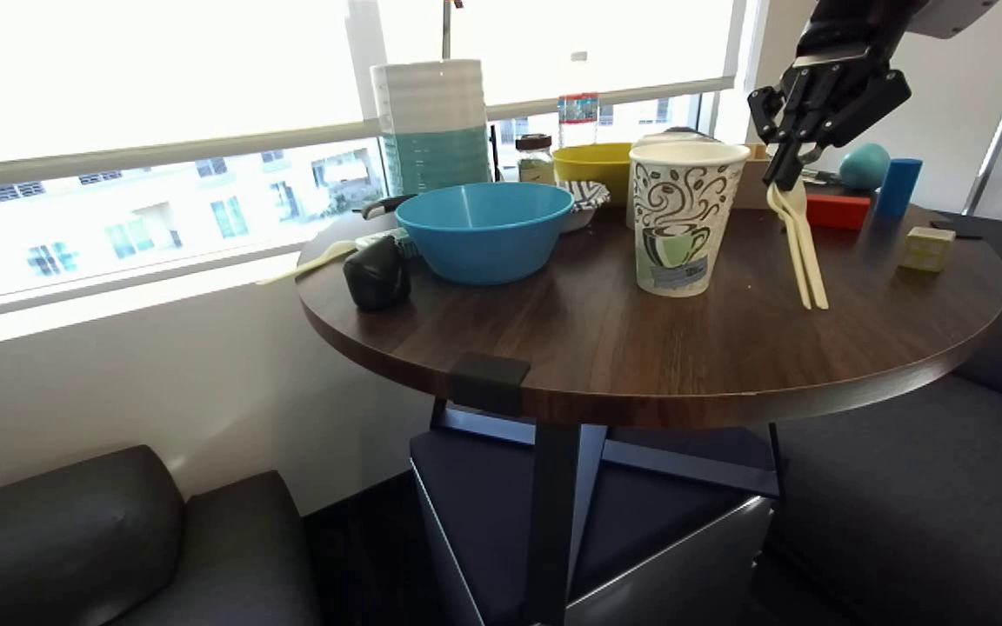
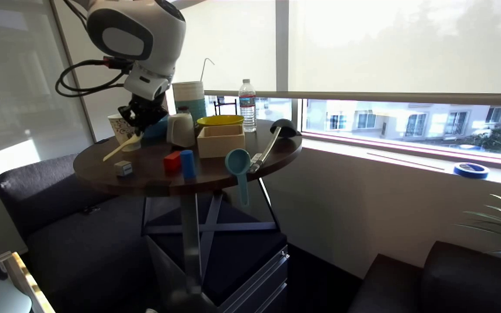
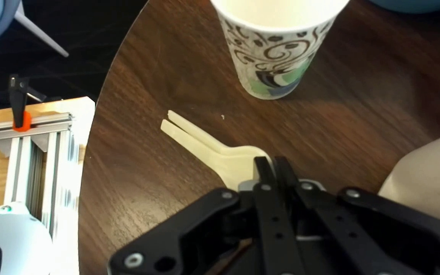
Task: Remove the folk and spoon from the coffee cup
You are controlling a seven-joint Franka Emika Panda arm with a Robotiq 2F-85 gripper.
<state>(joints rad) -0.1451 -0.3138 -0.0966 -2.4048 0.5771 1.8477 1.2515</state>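
The coffee cup [image 1: 684, 226], white paper with green and dark scribbles, stands upright on the round brown table; it also shows in the wrist view [image 3: 273, 57]. My gripper [image 1: 783, 169] is beside the cup, apart from it. Its fingers [image 3: 272, 162] are shut on the heads of the folk and spoon [image 3: 212, 152], two pale tan utensils lying against each other. In an exterior view the utensils [image 1: 801, 248] hang slanted, handles down, outside the cup. Whether the handle ends touch the table cannot be told. The part of the cup's inside in the wrist view shows nothing in it.
A blue bowl [image 1: 484, 235], a yellow bowl [image 1: 592, 161] and a pale mug [image 2: 182, 130] stand near the cup. A red block [image 1: 836, 211], blue cylinder [image 1: 898, 187], small cube [image 1: 927, 249] and wooden box [image 2: 220, 145] are also on the table. Another pale utensil [image 1: 327, 258] overhangs the edge.
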